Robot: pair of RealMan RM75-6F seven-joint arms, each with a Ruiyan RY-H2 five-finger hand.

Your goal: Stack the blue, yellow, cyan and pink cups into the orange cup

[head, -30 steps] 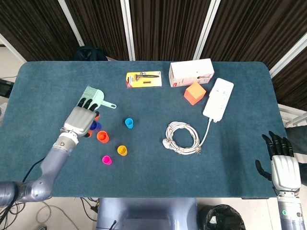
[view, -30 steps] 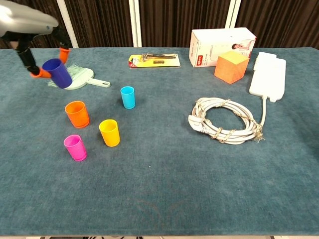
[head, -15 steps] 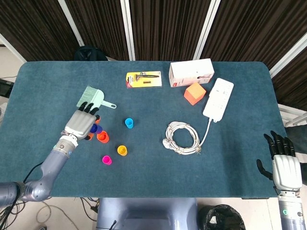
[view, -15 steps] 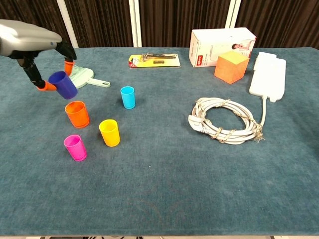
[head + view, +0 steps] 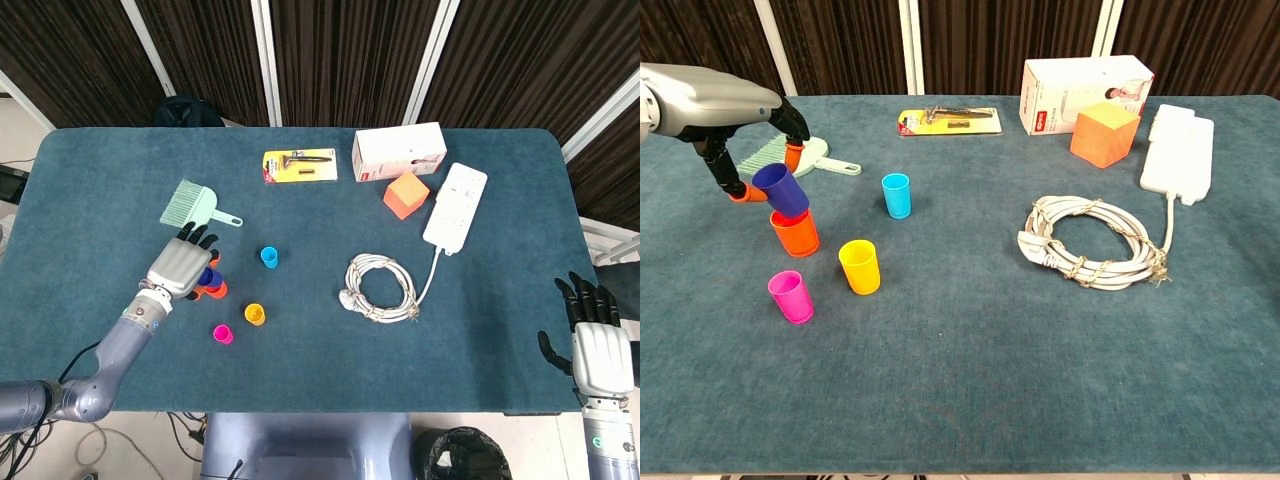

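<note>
My left hand [image 5: 715,110] [image 5: 181,265] holds the blue cup [image 5: 779,190], tilted, with its bottom just inside the mouth of the orange cup [image 5: 795,232]. In the head view a good part of both the blue cup [image 5: 209,276] and the orange cup [image 5: 215,291] shows beside the hand. The yellow cup [image 5: 859,266] [image 5: 254,314] and the pink cup [image 5: 790,297] [image 5: 222,334] stand upright in front of the orange one. The cyan cup [image 5: 896,195] [image 5: 268,257] stands to the right. My right hand [image 5: 597,345] hangs open beyond the table's right front corner.
A mint brush [image 5: 800,158] lies just behind my left hand. A coiled white cable [image 5: 1095,245], a white power strip [image 5: 1179,151], an orange block [image 5: 1105,134], a white box [image 5: 1085,90] and a carded tool [image 5: 949,121] lie to the right and back.
My left hand has carried the blue cup down and to the right, from near the brush to the mouth of the orange cup. The right hand has hardly moved.
</note>
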